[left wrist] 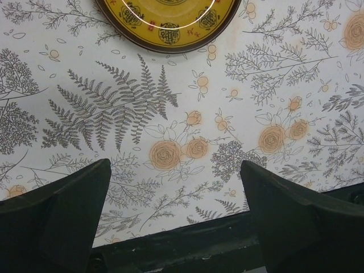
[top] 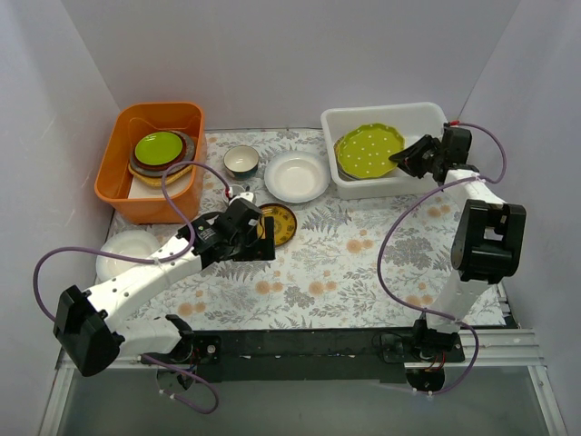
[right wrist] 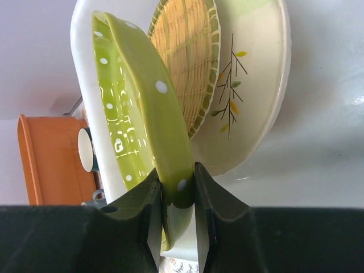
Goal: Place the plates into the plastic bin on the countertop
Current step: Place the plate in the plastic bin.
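Note:
My right gripper (top: pixel 410 159) is shut on the rim of the lime dotted plate (top: pixel 369 150), which is tilted inside the white plastic bin (top: pixel 381 113). In the right wrist view my gripper (right wrist: pixel 176 227) pinches the lime plate (right wrist: pixel 136 119), with a woven-straw plate (right wrist: pixel 185 57) and a cream leaf-sprig plate (right wrist: pixel 250 85) behind it in the bin. My left gripper (top: pixel 263 238) is open and empty over the cloth, beside the small brown-and-yellow plate (top: pixel 280 223). That plate (left wrist: pixel 168 23) lies ahead of the left gripper (left wrist: pixel 175 170). A plain white plate (top: pixel 296 176) lies mid-table.
An orange tub (top: pixel 150 163) at back left holds several stacked plates, a green one (top: pixel 160 147) on top. A white-inside bowl (top: pixel 241 161) and a small grey cup (top: pixel 239 193) stand beside it. Another white plate (top: pixel 127 252) lies at the left edge. Walls enclose three sides.

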